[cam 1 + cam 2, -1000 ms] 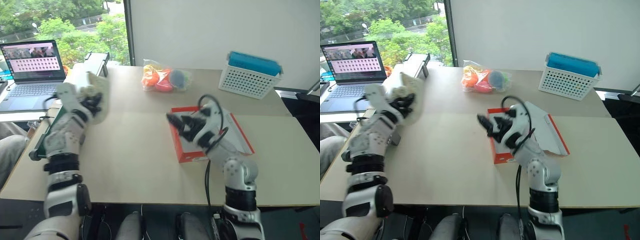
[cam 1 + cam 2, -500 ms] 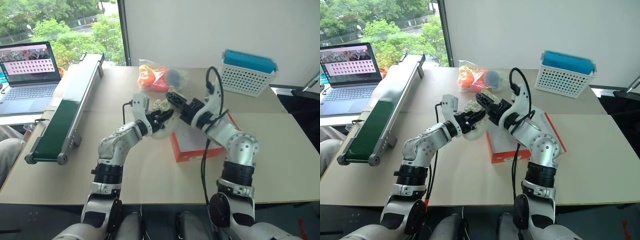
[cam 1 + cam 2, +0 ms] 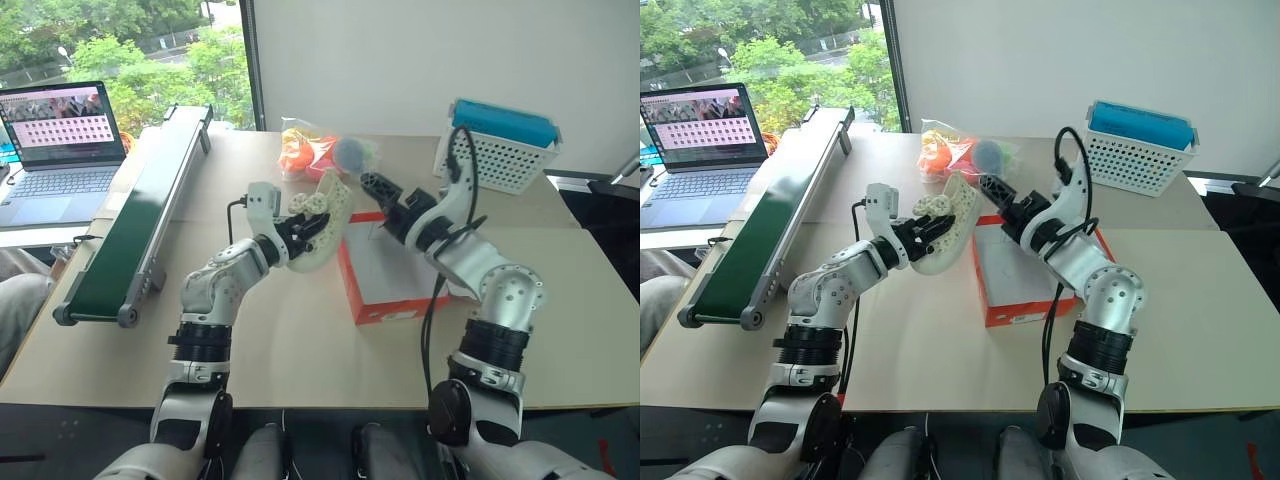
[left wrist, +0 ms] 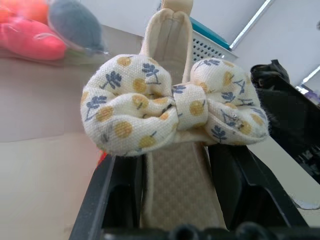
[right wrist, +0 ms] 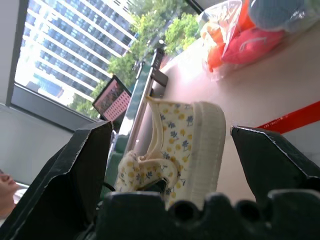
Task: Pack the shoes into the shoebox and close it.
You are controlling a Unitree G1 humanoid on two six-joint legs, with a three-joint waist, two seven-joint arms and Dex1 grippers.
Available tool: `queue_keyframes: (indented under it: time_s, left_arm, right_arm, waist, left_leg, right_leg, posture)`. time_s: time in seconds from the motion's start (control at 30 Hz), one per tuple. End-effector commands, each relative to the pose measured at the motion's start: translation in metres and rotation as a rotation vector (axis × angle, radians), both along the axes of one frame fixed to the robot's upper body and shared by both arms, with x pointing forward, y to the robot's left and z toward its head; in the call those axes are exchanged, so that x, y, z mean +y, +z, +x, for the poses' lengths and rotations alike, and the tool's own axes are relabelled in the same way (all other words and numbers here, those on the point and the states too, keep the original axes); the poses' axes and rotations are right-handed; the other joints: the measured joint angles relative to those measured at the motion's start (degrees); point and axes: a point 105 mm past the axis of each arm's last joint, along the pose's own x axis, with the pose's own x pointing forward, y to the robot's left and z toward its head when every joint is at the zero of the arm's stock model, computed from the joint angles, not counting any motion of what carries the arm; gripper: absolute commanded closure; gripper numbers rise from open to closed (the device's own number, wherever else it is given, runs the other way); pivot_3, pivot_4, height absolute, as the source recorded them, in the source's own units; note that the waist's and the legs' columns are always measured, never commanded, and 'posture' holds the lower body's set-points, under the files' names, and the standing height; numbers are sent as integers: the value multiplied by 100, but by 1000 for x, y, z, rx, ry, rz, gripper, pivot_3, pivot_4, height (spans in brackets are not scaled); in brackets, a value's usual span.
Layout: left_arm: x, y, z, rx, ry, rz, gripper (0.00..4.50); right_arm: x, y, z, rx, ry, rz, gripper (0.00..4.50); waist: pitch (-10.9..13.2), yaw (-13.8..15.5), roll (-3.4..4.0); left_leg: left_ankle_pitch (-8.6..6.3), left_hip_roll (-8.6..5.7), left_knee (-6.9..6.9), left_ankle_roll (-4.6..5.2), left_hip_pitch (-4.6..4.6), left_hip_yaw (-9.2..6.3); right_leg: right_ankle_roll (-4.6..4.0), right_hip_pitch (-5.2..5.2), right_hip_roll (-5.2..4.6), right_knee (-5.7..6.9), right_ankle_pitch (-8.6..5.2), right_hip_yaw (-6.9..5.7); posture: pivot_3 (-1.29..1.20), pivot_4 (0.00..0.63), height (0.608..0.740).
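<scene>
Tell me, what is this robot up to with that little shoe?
The left end effector is shut on a cream shoe with a flowery bow, holding it in the air beside the red shoebox on the table. The right end effector is open, just to the right of the shoe.

right arm hides part of the shoebox [image 3: 385, 285]; laptop [image 3: 62, 140] cut off
</scene>
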Motion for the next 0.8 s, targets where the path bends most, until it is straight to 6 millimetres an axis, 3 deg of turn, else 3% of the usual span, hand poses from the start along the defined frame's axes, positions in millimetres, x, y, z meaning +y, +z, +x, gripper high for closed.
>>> queue_keyframes:
  time_s: [0.03, 0.23, 0.43, 0.8]
  left_arm:
    - [-4, 20, -2, -76, -18, -26, 2521]
    - [-11, 32, -5, -108, -37, -69, 2521]
    - [-2, 46, -7, -145, -20, -123, 2521]
    - [-13, 48, -25, -154, -108, -115, 2521]
  right_arm:
    - [-2, 23, -10, -76, 5, -39, 0]
    - [2, -5, -6, 28, 25, -83, 0]
    - [0, -12, -4, 47, 25, -84, 0]
    - [10, -14, -2, 62, 76, -50, 0]
  waist:
    - [0, 1, 1]
    - [0, 5, 1]
    - [2, -2, 3]
    - [3, 10, 4]
  left_leg:
    - [0, 0, 0, 0, 0, 0]
    - [-1, 0, 0, 1, 0, 0]
    - [-1, 1, 0, 2, -1, 1]
    - [-1, 0, 0, 2, -2, 1]
  right_leg:
    - [0, 0, 0, 0, 0, 0]
    - [0, 2, 0, -3, 0, 0]
    - [0, -1, 0, -3, 0, 2]
    - [0, 0, 0, -6, 0, 2]
  posture:
    - [0, 150, 705]
    - [0, 150, 705]
    - [0, 150, 705]
    - [0, 150, 705]
